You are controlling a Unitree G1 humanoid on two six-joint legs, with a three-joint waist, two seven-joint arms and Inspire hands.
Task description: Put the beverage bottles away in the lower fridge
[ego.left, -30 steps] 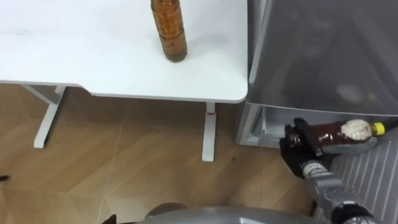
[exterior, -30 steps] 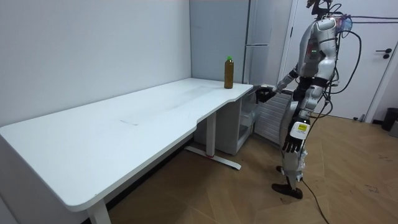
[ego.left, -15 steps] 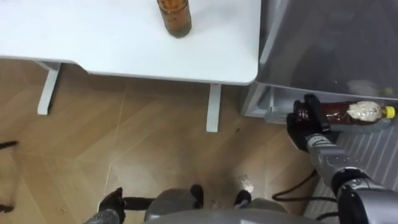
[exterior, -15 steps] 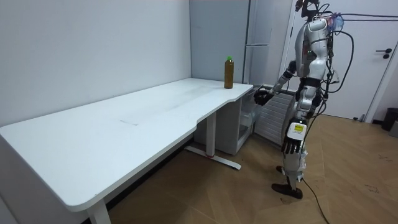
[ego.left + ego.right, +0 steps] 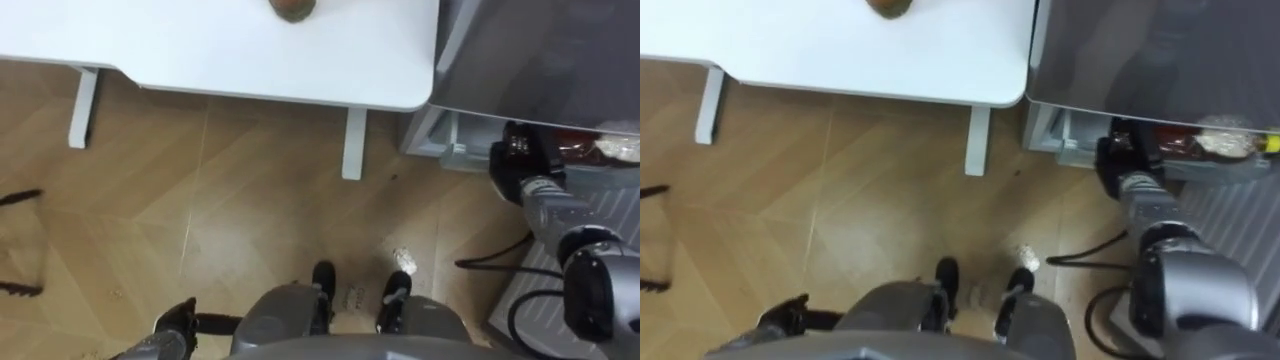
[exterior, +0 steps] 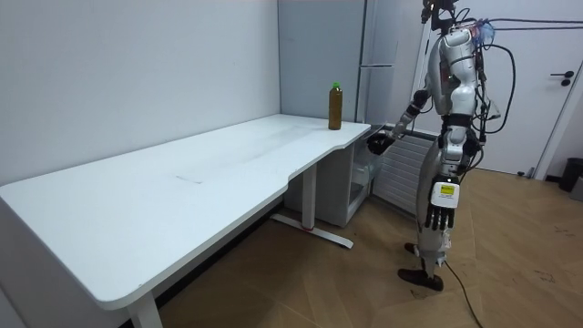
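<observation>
The brown plastic drink bottle with a pale label and yellow cap [image 5: 1215,140] lies on its side in the black right hand [image 5: 1127,152], whose fingers are curled round its lower body, just at the open lower part of the grey fridge [image 5: 1140,50]. It looks full, so probably rather heavy, stiff and smooth; a hold round the middle seems safest. A second brown bottle [image 6: 335,107] stands on the white table [image 5: 200,50]. The left hand [image 6: 442,208] hangs with relaxed fingers
</observation>
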